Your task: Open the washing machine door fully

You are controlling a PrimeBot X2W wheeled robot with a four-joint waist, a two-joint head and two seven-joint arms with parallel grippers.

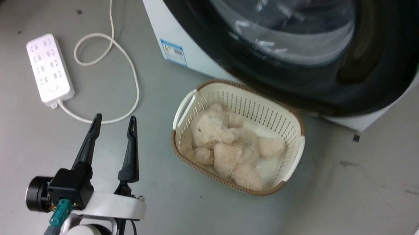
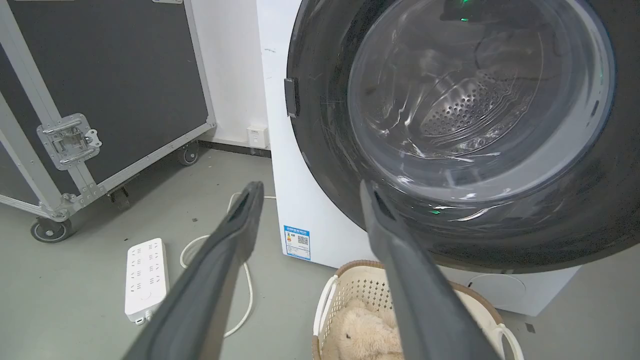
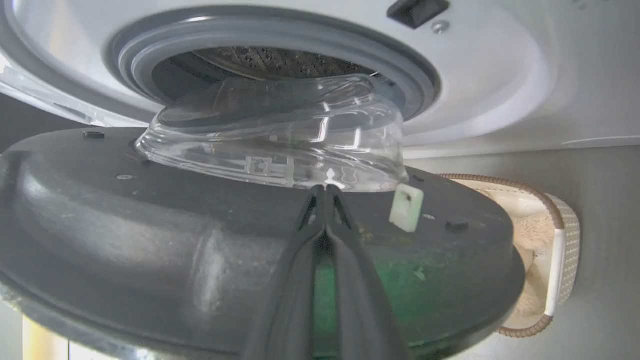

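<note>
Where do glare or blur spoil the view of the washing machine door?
Head view: white reflections streak the washing machine door glass; soft overall. Left wrist view: sharpest, drum holes readable through the glass; the open left gripper soft near the lens. Right wrist view: glints on the glass bowl, green cast beside the shut right gripper.

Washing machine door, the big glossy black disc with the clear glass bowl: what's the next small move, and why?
Probably push the shut right gripper outward against the inner face of the door, swinging it wider: its tips sit by the glass bowl, and the door stands only partly away from the grey rubber ring.
</note>
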